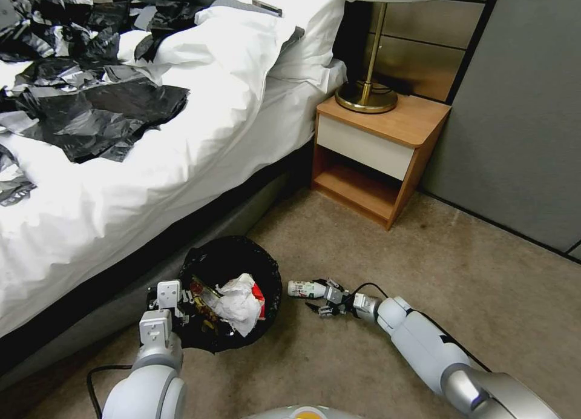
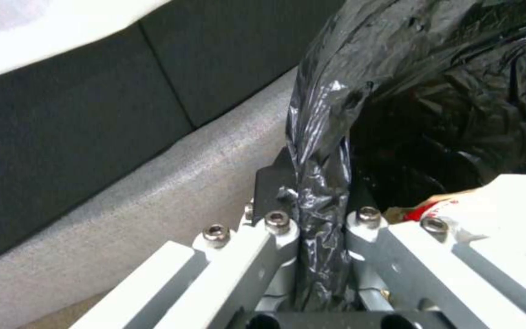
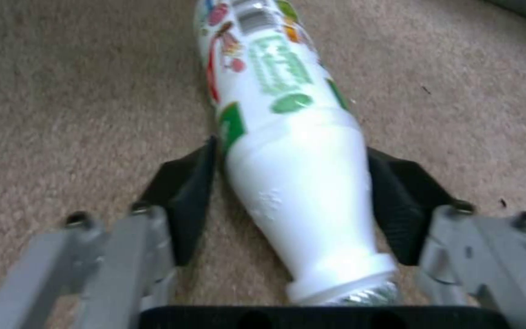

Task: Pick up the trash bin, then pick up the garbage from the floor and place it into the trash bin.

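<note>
Right pincer (image 3: 287, 183) straddles the white bottle (image 3: 287, 151) lying on the carpet, pads flanking its neck, not clamped. Left pincer (image 2: 321, 228) pinches the trash bin's (image 1: 233, 255) bag rim. Next: close, lift, swing to bin.

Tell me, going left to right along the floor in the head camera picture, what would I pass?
Left claw pinching the bin's rim → trash bin with litter inside → white bottle lying on the carpet → right claw around the bottle's neck end.
</note>
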